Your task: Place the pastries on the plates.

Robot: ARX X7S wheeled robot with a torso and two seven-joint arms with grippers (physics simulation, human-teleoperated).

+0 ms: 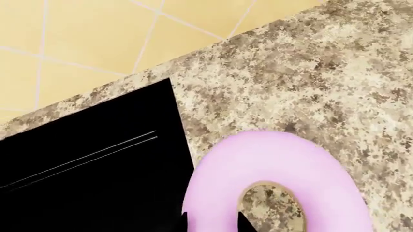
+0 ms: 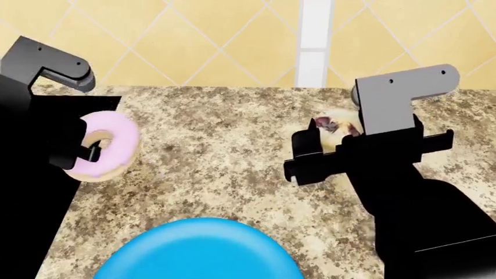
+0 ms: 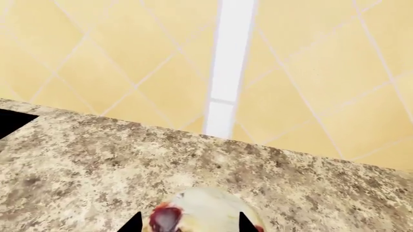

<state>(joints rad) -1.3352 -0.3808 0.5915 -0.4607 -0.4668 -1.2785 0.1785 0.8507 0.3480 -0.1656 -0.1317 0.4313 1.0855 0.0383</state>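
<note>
The pink-iced ring doughnut (image 2: 104, 145) is held at the left of the counter, next to the black cooktop. My left gripper (image 1: 213, 223) is shut on it, with one fingertip outside the ring and one in its hole; it fills the lower part of the left wrist view (image 1: 277, 169). The pale yellow muffin (image 2: 335, 125) sits on the counter at the right. My right gripper (image 3: 189, 224) is open, with a fingertip on either side of the muffin (image 3: 206, 212) and a thin gap on one side. The blue plate (image 2: 197, 253) lies at the near edge. The white plate is out of view.
A black cooktop (image 1: 90, 169) is set into the speckled counter (image 2: 225, 151) on the left, also showing in the head view (image 2: 31, 192). A yellow tiled wall (image 2: 194, 40) with a white strip (image 2: 314, 40) backs the counter.
</note>
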